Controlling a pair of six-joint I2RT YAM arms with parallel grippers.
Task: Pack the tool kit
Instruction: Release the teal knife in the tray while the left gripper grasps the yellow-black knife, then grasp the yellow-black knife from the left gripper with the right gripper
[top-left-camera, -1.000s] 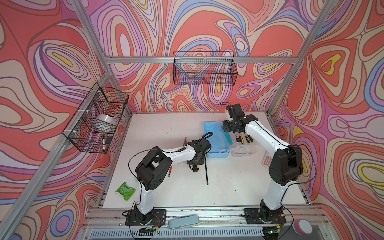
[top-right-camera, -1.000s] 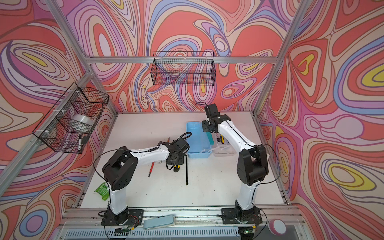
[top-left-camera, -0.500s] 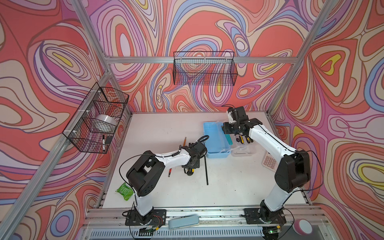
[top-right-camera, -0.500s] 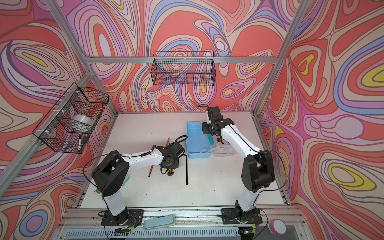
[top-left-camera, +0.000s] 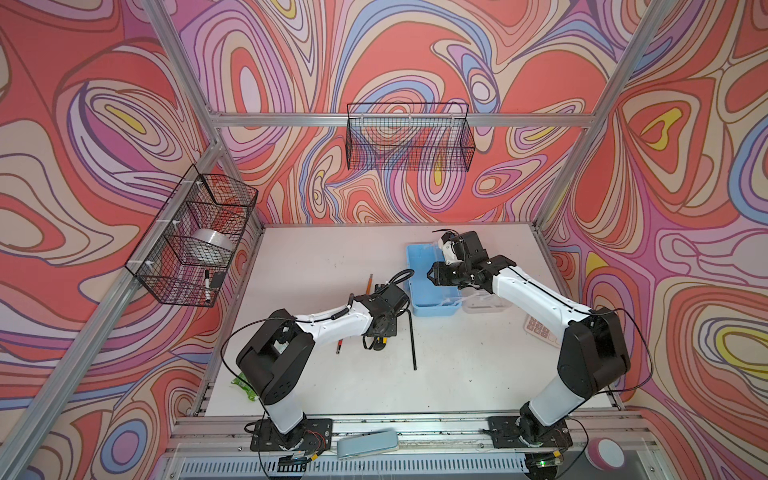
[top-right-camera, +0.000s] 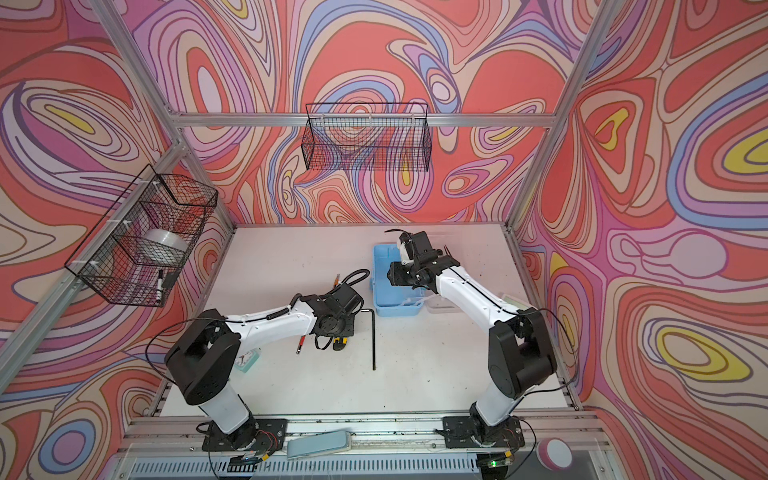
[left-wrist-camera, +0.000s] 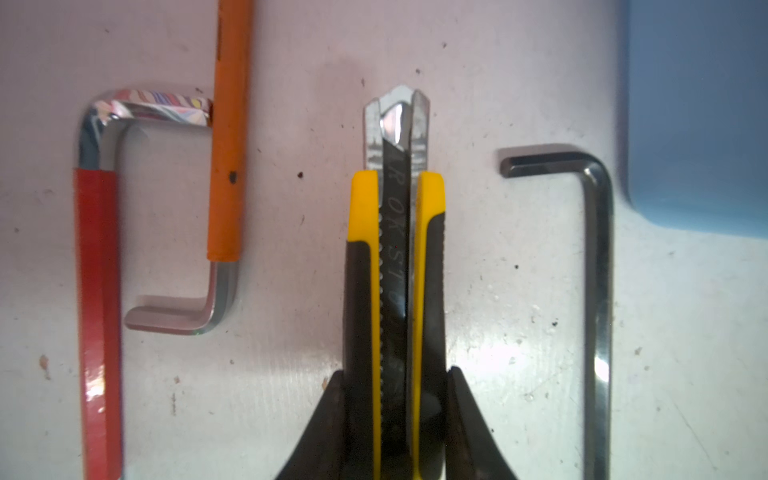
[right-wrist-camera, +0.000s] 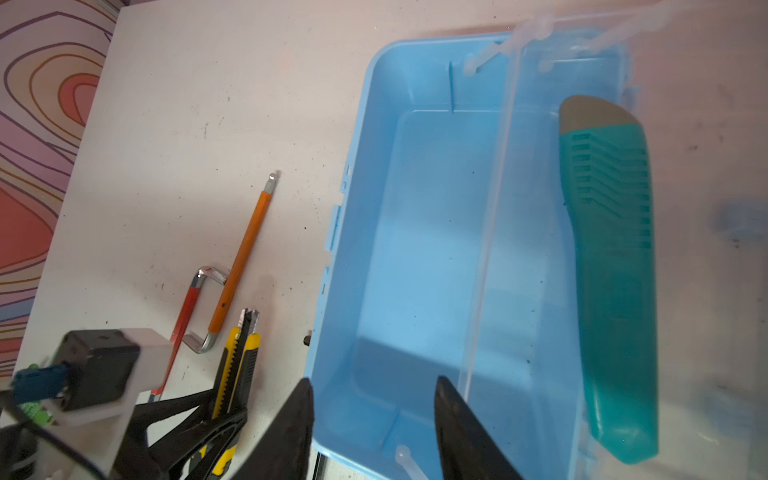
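Swirled red-and-lilac walls (top-left-camera: 415, 62) — aluminium frame (top-left-camera: 399, 119), hanging wire basket (top-left-camera: 409, 137), white tabletop (top-left-camera: 332, 257).

The blue case (right-wrist-camera: 436, 249) stood mostly empty, a teal knife (right-wrist-camera: 611, 270) hugging one wall. Bare strips of table (left-wrist-camera: 299, 257) flanked the yellow knife (left-wrist-camera: 395, 291), bounded by an orange-sleeved hex key (left-wrist-camera: 226, 166) and a black hex key (left-wrist-camera: 598, 291).

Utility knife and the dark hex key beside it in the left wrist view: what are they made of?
Utility knife: yellow and black handle, matte, likely plastic with rubbery grip; bright metal nose. Dark hex key: bare grey steel by its look, glints along the shaft.
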